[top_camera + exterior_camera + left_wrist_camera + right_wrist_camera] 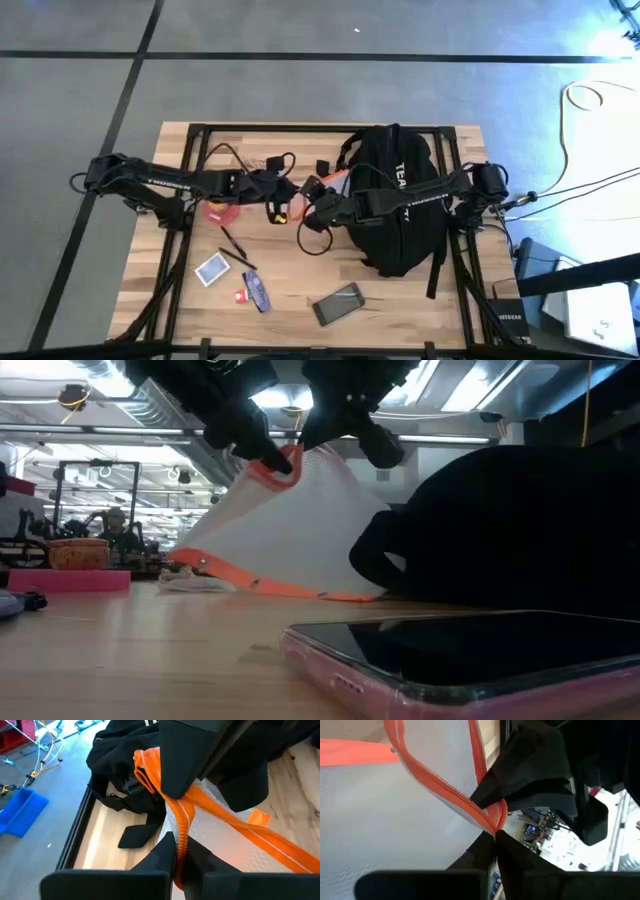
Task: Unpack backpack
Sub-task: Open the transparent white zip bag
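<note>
The black backpack [400,200] lies at the right of the table's middle; its bulk fills the right of the low view [520,530]. Just left of it, a white mesh pouch [290,525] with orange zipper trim is held up by its top. My left gripper [262,448] and my right gripper [345,435] are both shut on that trim, close together. In the high view they meet at the table's middle, left [288,200] and right [318,207]. My left gripper pinches the pouch's orange zipper edge [181,832] between its two fingers, at the raised top. The pouch hangs slanting below, with its lower orange edge [290,588] on the table. My right gripper pinches the same orange zipper edge [492,820] between its two fingers, right beside the left gripper's hold. It comes in from the backpack's side. The white mesh spreads out below the hold.
A pink-cased phone [338,303] lies near the front edge. A card [212,268], a pen [235,250] and a small purple item [258,292] lie front left. A red round thing [220,210] sits under the left arm. The black cable loop [315,240] by the backpack is part of my right arm.
</note>
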Tool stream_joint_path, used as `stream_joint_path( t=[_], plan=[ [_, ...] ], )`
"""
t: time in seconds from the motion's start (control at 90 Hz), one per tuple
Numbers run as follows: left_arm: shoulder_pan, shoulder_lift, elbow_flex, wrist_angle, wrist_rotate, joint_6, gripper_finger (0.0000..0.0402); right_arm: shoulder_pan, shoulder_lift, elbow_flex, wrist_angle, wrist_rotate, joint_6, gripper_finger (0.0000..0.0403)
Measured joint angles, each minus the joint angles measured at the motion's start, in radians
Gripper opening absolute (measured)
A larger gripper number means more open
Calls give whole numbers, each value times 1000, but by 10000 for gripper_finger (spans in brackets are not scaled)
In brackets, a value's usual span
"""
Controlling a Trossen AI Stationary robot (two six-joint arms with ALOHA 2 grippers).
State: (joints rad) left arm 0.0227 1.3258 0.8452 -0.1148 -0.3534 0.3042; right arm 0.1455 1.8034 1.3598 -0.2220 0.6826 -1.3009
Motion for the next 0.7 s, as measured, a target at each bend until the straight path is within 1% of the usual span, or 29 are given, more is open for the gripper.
stream_joint_path(
  t=[0.089,0.178,0.267,0.333,0.411,0.556,0.611,0.7],
  plan=[
    [-1,0,0,-13,-4,1,0,19,0,1,-17,-25,19,24],
    [-1,0,0,-15,-32,13,0,56,0,1,-15,-29,20,40],
    [5,-6,-1,-23,-57,18,0,84,0,1,-14,17,50,47],
    [19,-20,-1,-24,-56,13,0,88,-1,2,-39,44,98,48],
    [34,-44,-1,-22,-53,10,0,90,-2,2,-91,44,169,48],
    [53,-100,0,4,-56,48,0,79,-2,2,-182,38,354,49],
    [64,-126,14,1,-71,78,0,60,-6,2,-182,13,442,49],
    [84,-163,48,3,-116,129,0,3,-32,1,-164,-126,592,49]
  ],
)
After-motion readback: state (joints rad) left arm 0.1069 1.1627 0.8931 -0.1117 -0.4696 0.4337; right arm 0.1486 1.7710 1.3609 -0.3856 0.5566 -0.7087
